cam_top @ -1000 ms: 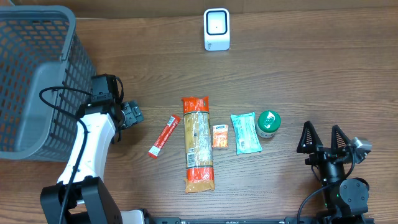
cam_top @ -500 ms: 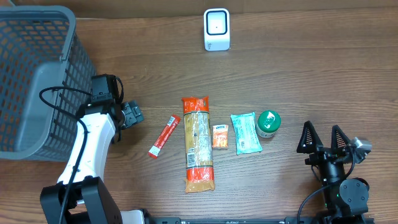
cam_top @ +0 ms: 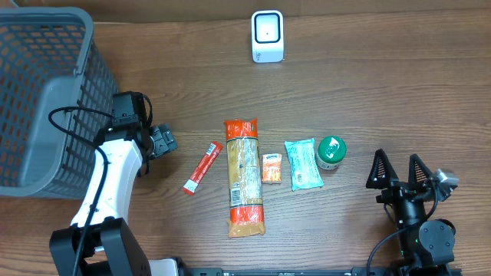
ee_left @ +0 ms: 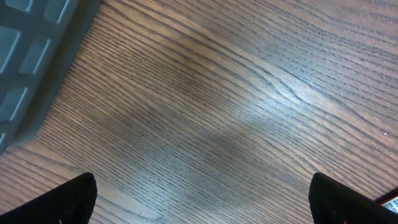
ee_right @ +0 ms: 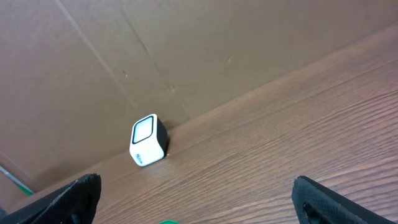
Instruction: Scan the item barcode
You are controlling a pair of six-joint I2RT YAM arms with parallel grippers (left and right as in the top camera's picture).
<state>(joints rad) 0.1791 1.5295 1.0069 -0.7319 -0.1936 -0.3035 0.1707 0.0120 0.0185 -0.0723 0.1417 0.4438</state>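
Nothing moved since a second ago | left gripper [cam_top: 163,142], right gripper [cam_top: 396,162]: fingers spread, empty | items [cam_top: 244,176] in a row between arms, untouched | advice: right takes nearest can [cam_top: 331,152], turns barcode squarely toward scanner [cam_top: 268,36]

The big grey basket [cam_top: 46,100] blocks the table's [cam_top: 399,84] ten o'clock corner. The long pasta bag [cam_top: 244,176] and the small packets [cam_top: 303,163] lie across the middle, but the bare wood up to the scanner [cam_top: 267,36] at twelve o'clock is open.
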